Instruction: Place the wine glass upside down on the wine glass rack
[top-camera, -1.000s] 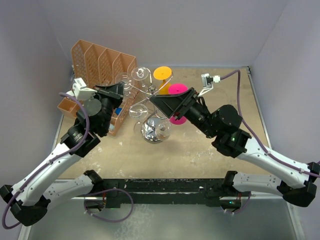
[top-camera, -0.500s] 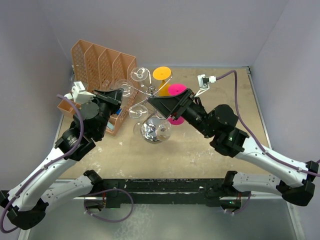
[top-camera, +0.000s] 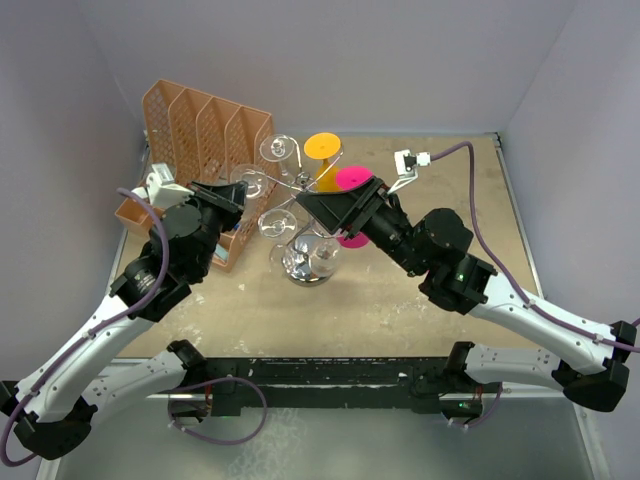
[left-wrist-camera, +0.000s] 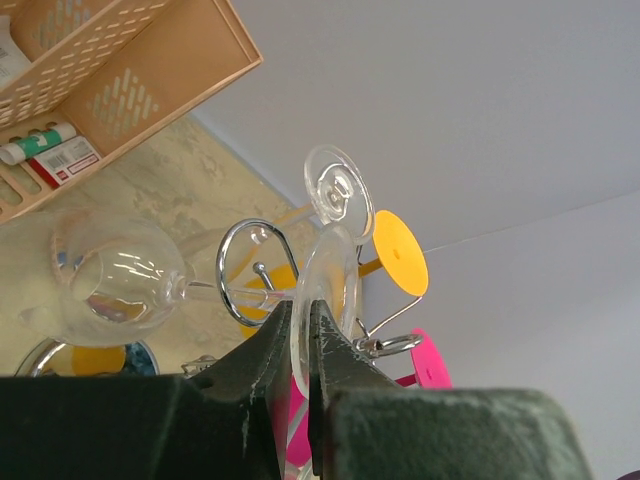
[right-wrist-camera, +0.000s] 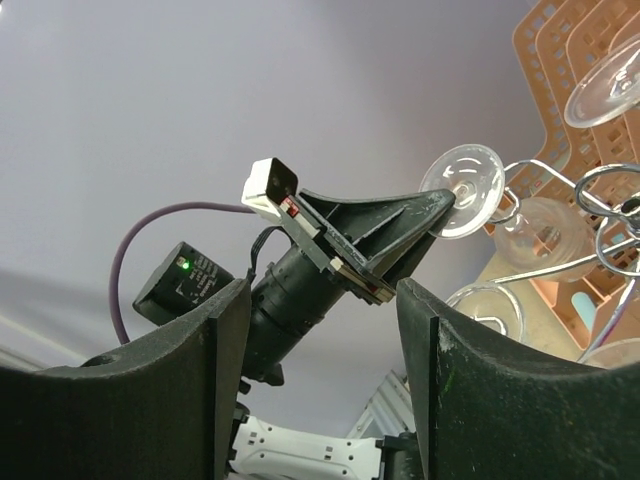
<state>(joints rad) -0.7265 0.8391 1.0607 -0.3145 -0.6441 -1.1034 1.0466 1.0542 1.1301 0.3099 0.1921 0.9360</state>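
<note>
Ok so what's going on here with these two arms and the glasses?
The left gripper is pinching a wine glass by its foot, upside down at the chrome wine glass rack; whether it's fully seated isn't clear. Other glasses hang there too. The right gripper hovers open nearby, holding nothing.

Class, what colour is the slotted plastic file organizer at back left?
The plastic file organizer is orange, clearest in the top external view.

This was a robotics lab test cell: plain pale grey walls (top-camera: 400, 60) boxed in a scuffed beige worktop (top-camera: 420, 300), two white-and-black robot arms (top-camera: 110, 330) were bolted to a black metal rail (top-camera: 320, 372) at its near edge, and purple cables (top-camera: 474, 190) ran loose from their wrist cameras.
</note>
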